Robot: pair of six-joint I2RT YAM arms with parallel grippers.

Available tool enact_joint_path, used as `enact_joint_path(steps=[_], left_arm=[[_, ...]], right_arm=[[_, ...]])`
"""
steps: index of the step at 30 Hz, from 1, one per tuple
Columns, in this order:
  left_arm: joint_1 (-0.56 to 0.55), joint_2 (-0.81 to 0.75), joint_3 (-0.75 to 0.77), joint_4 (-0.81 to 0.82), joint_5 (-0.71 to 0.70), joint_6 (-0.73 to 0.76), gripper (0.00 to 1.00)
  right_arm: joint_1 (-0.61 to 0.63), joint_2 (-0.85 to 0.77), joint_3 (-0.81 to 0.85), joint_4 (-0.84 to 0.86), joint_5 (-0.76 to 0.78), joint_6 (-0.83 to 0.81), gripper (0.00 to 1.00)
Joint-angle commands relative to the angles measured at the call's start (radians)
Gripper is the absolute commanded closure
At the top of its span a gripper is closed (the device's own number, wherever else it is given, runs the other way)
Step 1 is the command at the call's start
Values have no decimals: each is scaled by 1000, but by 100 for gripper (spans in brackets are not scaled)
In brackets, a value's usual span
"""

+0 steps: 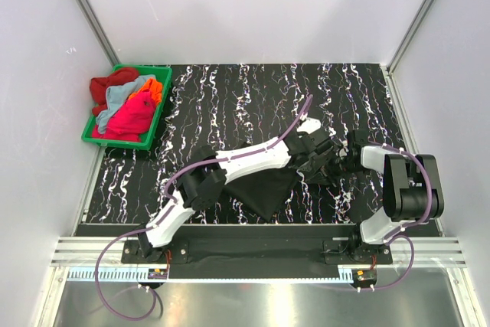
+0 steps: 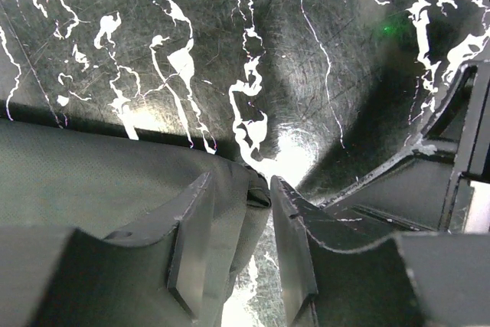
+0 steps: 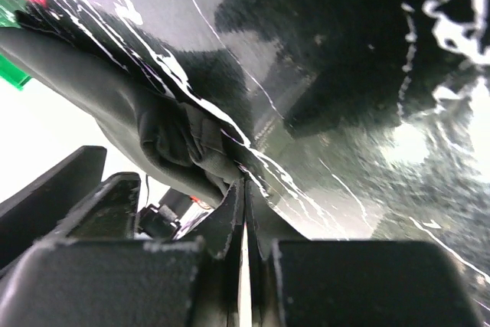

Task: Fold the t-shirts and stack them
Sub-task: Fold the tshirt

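The black t-shirt point(image 1: 264, 189) lies bunched on the marbled table, partly under my left arm. My left gripper point(image 1: 318, 157) is at its right corner. In the left wrist view the gripper point(image 2: 240, 181) is open, with a fold of the black cloth point(image 2: 92, 181) between its tips. My right gripper point(image 1: 341, 160) meets it from the right. In the right wrist view it point(image 3: 245, 183) is shut, with the bunched black hem point(image 3: 168, 139) caught at its tips. The red, light blue, orange and magenta shirts point(image 1: 132, 109) lie in a heap at the far left.
The heap sits in a green bin point(image 1: 157, 116) at the table's far left corner. White walls and metal posts close the table in on three sides. The two arms almost touch at right of centre.
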Motion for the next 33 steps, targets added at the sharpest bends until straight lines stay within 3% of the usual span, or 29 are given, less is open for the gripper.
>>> enact_joint_path(steps=[1,11,24,33], left_arm=[[-4,18,36,16,-15,11,60],[11,39,25,14,12,11,67],[30,13,2,17,21,29,100],[30,-19,-9,20,31,20,100]], right_arm=[[-3,18,3,53,-50,25,96],[-3,45,12,102,-74,71,96],[6,104,18,170,-148,130,100],[95,86,29,175,-68,166,100]])
